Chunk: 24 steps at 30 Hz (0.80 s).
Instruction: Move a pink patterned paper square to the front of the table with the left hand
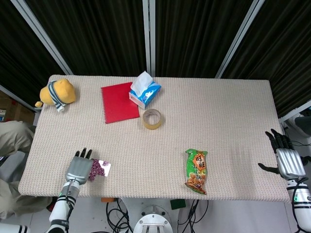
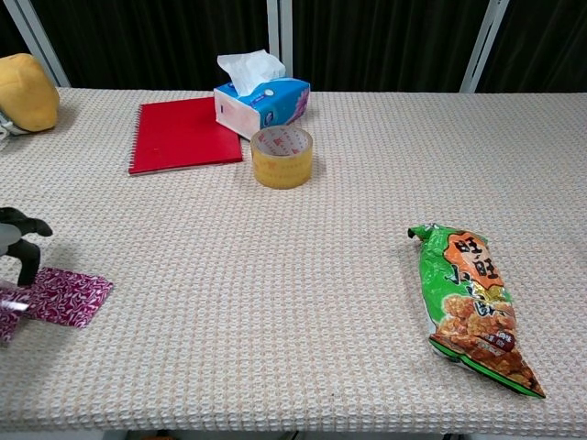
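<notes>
At the table's front edge, the left hand rests palm-down, holding a pink patterned paper square over a second pink square lying flat just beside it. The right hand hangs off the right corner, fingers spread, holding nothing. On the beige woven tablecloth lies a green snack bag; further back sit a tape roll, red notebook, tissue box and yellow plush toy. Dark curtains close the room behind.
</notes>
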Available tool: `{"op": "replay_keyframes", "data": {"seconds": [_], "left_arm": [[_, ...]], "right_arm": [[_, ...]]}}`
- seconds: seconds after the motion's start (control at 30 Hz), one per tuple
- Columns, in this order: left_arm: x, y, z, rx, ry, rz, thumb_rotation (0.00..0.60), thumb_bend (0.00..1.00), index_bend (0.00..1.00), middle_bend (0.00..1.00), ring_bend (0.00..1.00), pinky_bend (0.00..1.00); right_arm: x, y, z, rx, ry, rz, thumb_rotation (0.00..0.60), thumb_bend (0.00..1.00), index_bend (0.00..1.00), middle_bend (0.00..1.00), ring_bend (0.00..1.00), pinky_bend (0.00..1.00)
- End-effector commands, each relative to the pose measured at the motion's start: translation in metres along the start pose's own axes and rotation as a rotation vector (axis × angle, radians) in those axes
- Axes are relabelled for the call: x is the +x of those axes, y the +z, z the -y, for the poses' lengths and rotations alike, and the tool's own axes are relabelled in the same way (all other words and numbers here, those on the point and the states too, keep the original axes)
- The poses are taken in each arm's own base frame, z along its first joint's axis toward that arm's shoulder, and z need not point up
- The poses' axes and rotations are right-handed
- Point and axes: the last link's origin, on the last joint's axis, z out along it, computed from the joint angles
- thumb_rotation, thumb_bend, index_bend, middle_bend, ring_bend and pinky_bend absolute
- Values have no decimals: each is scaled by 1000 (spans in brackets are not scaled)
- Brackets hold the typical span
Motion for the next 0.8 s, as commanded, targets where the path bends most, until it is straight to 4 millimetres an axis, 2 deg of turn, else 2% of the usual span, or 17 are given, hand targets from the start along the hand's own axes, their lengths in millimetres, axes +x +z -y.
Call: {"op": "replay_keyframes", "data": {"seconds": [0.03,0.8], "left_arm": [[5,2,-6,-2,0,-32,600,237,479,67,0,148],[19,16,-29,35,-23,-19,600,238,447,77,0,148]], "right_arm": [[0,-2,0,2,1,-2,600,227,0,0,0,0],[-2,-5,-2,-20,-12,8,600,230,0,0,0,0]]}}
